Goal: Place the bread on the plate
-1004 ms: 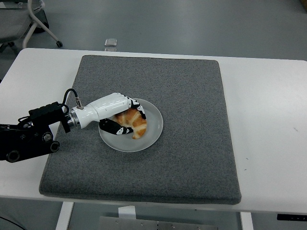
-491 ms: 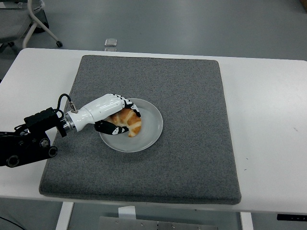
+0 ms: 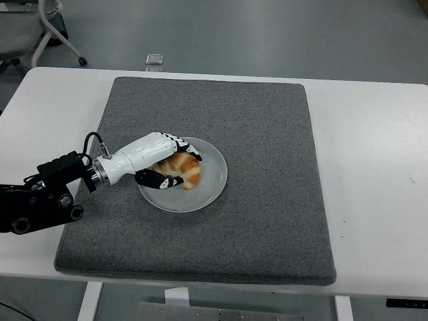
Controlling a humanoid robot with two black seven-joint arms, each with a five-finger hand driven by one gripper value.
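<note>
A golden croissant-shaped piece of bread (image 3: 190,173) lies on the left half of a round pale grey plate (image 3: 211,178). My left hand (image 3: 180,167), white with black finger joints, reaches in from the left and is curled around the bread: fingers (image 3: 186,148) over its far side, thumb (image 3: 155,178) under its near side. The bread rests on the plate's surface inside that grip. My right arm is out of view.
The plate sits left of centre on a large grey mat (image 3: 267,167) covering most of the white table (image 3: 374,167). A small metal object (image 3: 154,60) lies beyond the table's far edge. A chair base (image 3: 60,33) stands at the top left.
The hand and bread have stayed in about the same place on the plate over the last second. The fingers stay wrapped around the bread.
</note>
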